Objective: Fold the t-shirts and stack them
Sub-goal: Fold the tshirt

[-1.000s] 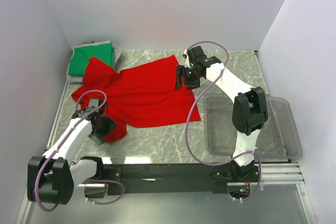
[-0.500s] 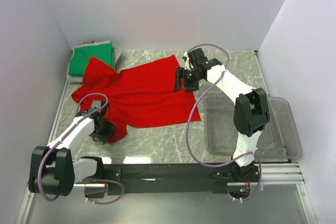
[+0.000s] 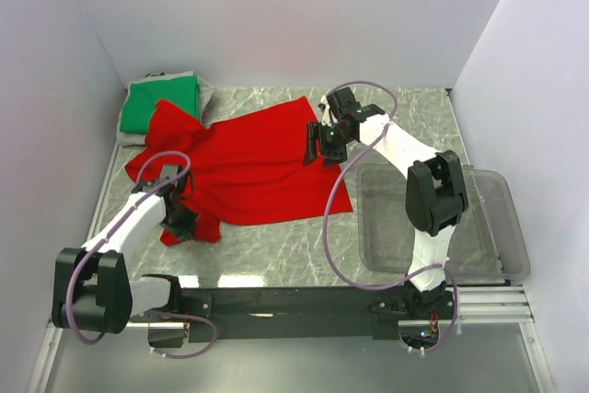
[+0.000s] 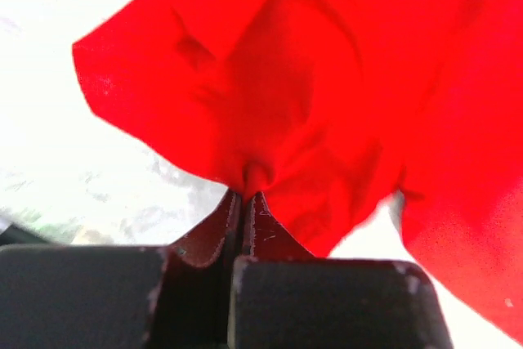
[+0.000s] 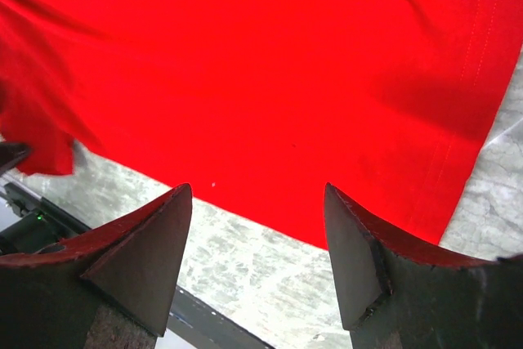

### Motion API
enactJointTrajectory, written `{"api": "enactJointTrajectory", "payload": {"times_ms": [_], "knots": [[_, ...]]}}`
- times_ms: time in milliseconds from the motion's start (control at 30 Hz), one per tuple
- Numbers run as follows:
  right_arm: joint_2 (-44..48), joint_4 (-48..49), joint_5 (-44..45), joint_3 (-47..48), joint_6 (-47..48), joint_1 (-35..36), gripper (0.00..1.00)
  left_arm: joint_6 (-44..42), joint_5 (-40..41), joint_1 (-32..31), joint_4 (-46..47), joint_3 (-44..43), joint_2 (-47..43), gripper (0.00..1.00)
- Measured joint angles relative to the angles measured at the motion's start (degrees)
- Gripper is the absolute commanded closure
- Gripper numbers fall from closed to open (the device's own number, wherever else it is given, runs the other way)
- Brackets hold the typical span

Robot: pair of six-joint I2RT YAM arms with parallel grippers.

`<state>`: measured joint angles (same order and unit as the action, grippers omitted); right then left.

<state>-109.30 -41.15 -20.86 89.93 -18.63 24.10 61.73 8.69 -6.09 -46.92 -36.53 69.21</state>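
The red t-shirt (image 3: pixel 248 165) lies spread and rumpled across the middle of the marble table. The green t-shirt (image 3: pixel 162 103) sits folded in the back left corner, with a corner of the red one overlapping it. My left gripper (image 3: pixel 180 224) is at the red shirt's bunched near-left corner. In the left wrist view the left gripper (image 4: pixel 245 195) is shut, pinching a pucker of the red t-shirt (image 4: pixel 278 96). My right gripper (image 3: pixel 316 144) hovers open over the shirt's right edge. Its tips (image 5: pixel 257 194) straddle the hem of the red t-shirt (image 5: pixel 270 71) without touching it.
A clear plastic bin (image 3: pixel 483 227) stands on the right side of the table, beside the right arm. White walls close in the left, back and right. The black base rail (image 3: pixel 304 303) runs along the near edge.
My left gripper has shut on the red shirt's near-left corner. The right gripper barely moved and stays open.
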Motion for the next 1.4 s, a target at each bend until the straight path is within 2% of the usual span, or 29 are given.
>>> {"api": "enactJointTrajectory", "payload": {"times_ms": [33,133,200,233,467,533,733,900,1067,1267,1400], "knots": [[-0.6,0.0,0.0,0.1,0.0,0.0,0.28,-0.6,0.0,0.0,-1.7,-1.6,0.0,0.93],[-2.9,-0.5,0.0,0.8,0.0,0.0,0.28,-3.0,-0.1,0.0,-7.9,-8.7,0.0,0.88],[-4.7,-0.5,0.1,1.4,0.0,0.0,0.28,-4.7,0.0,0.0,-11.6,-13.8,0.1,0.79],[-5.4,-0.5,0.1,1.6,0.0,0.0,0.28,-5.6,0.2,0.0,-13.2,-16.1,0.1,0.68],[-6.4,-0.9,-0.1,1.9,0.0,0.0,0.29,-8.6,4.4,0.5,-17.8,-23.6,3.8,0.46],[-6.4,-0.9,-0.3,1.9,0.0,0.0,0.29,-8.6,5.4,0.8,-17.4,-24.1,5.9,0.43],[-6.4,-0.9,-1.3,1.9,0.0,0.0,0.29,-7.3,3.9,-0.1,-15.3,-24.1,6.2,0.45],[-6.4,-0.9,-1.8,1.9,0.0,0.0,0.29,-3.5,-1.4,-5.5,-14.3,-16.9,-0.6,0.44],[-6.4,-0.8,-2.8,1.9,0.0,0.0,0.29,2.0,-4.9,-10.8,-17.2,-10.4,-1.9,0.42],[-6.4,-0.8,-3.9,1.9,0.0,0.0,0.29,5.5,-4.7,-11.0,-17.1,-9.3,-1.7,0.32],[-6.4,-0.8,-4.1,1.9,0.0,0.0,0.29,5.9,-3.6,-11.0,-16.0,-7.8,1.6,0.35]]}}
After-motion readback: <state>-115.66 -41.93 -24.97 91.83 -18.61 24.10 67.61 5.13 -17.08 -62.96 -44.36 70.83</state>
